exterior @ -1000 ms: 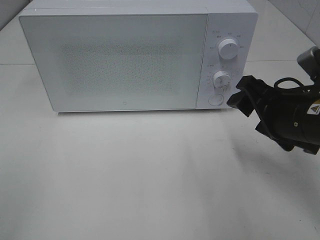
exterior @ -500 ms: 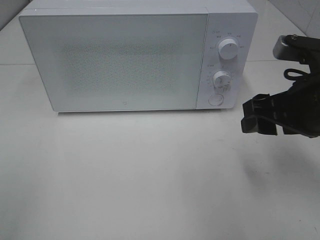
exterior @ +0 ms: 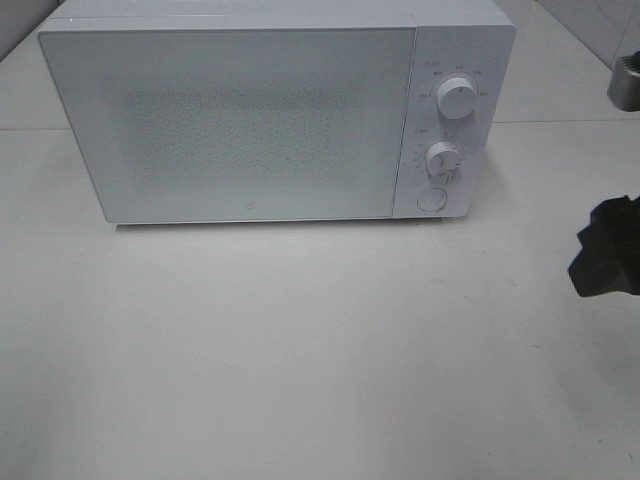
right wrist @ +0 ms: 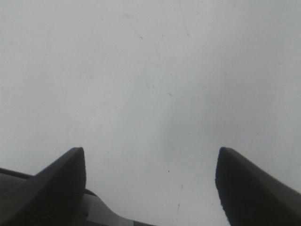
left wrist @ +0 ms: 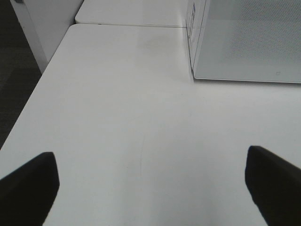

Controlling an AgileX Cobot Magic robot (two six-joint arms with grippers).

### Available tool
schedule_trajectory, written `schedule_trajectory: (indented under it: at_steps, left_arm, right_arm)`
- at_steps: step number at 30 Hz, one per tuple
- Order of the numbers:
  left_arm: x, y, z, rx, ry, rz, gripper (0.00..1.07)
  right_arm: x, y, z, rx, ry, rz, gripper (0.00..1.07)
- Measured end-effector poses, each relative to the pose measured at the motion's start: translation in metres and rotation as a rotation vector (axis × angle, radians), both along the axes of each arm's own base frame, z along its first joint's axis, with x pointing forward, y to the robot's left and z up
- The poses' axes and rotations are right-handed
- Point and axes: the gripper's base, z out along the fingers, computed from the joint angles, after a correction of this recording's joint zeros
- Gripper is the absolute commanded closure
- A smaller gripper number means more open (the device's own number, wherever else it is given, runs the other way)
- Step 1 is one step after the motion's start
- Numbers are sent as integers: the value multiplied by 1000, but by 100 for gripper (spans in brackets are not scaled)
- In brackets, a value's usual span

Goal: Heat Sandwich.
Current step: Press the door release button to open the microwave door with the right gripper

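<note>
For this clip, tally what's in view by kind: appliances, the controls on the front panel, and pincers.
microwave: 1
dials: 2 (upper knob, lower knob)
round button: 1
pincers: 2 (left pincer, right pincer, both open and empty)
Total: 6

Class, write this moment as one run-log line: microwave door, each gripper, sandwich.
microwave: door closed | left gripper: open, empty, over table | right gripper: open, empty, over table | sandwich: not in view
</note>
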Motion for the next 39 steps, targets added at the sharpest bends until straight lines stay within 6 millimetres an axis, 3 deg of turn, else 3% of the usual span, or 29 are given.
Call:
schedule_trajectory:
  at_steps: [16,19,28,39]
  left_arm:
    - [0,0,0,0,0,0,5]
    - [0,0,0,0,0,0,5]
    - [0,0,0,0,0,0,5]
    - [0,0,0,0,0,0,5]
  right_arm:
    - [-78,-30,41,5,-137,72,32]
    - [-104,-40,49,28,-203,66,32]
    - [-156,-59,56,97,-409,58,32]
    - [-190,-69,53,116,-575,-39,32]
